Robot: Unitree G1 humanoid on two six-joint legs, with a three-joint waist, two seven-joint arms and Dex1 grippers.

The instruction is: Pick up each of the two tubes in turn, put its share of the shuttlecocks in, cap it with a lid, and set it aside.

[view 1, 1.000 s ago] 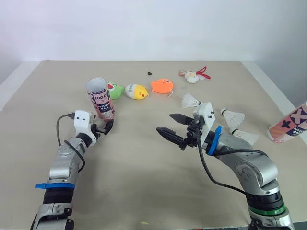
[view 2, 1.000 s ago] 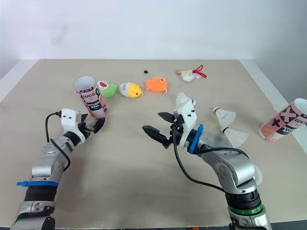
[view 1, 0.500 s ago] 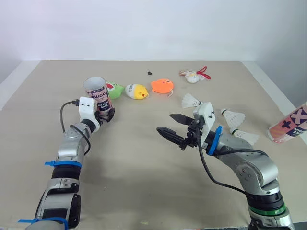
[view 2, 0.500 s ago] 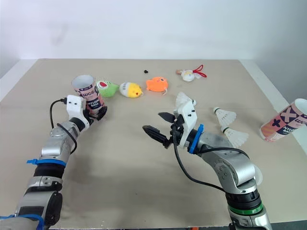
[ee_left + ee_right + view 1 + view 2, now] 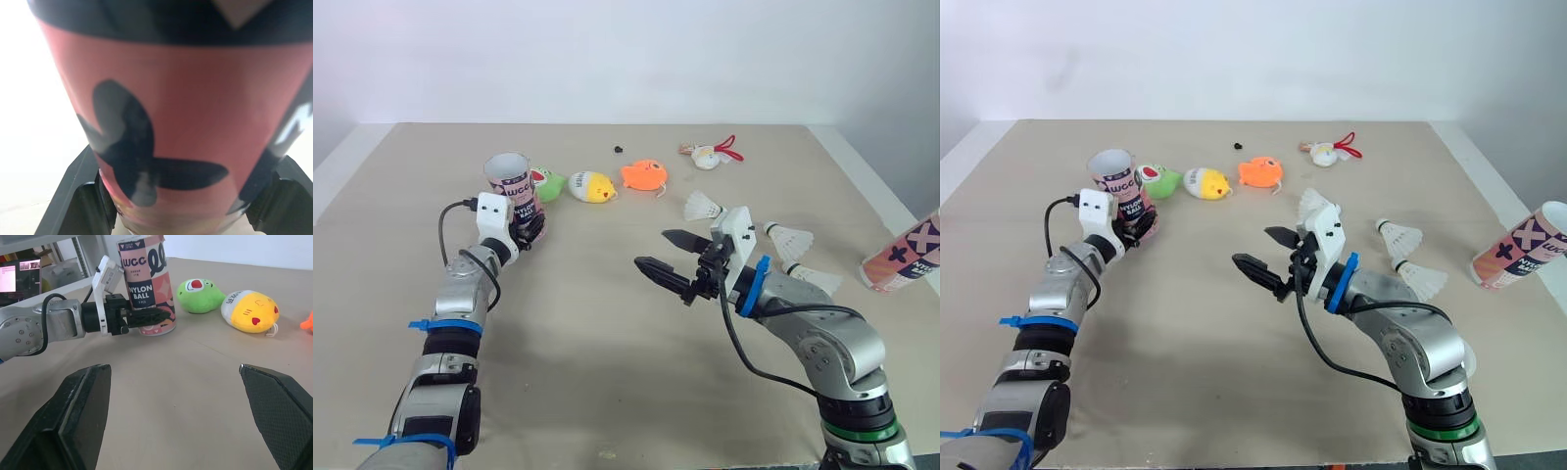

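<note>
The tube (image 5: pixel 515 188) stood at the upper left of the head view on the table (image 5: pixel 587 333). It was pink with a black band, black "WCC" and white "NYLON BALL" lettering, and a white rim. Its long axis ran nearly vertical, open mouth up, top tipped slightly left. The left gripper (image 5: pixel 530 231) pinched its lower part, 1 finger on each side. The right gripper (image 5: pixel 653 251) hung at mid-frame, fingers spread, holding nothing. A 2nd tube (image 5: pixel 899 258) leaned at the right edge, mouth toward the upper right, with 3 shuttlecocks (image 5: pixel 789 236) left of it.
</note>
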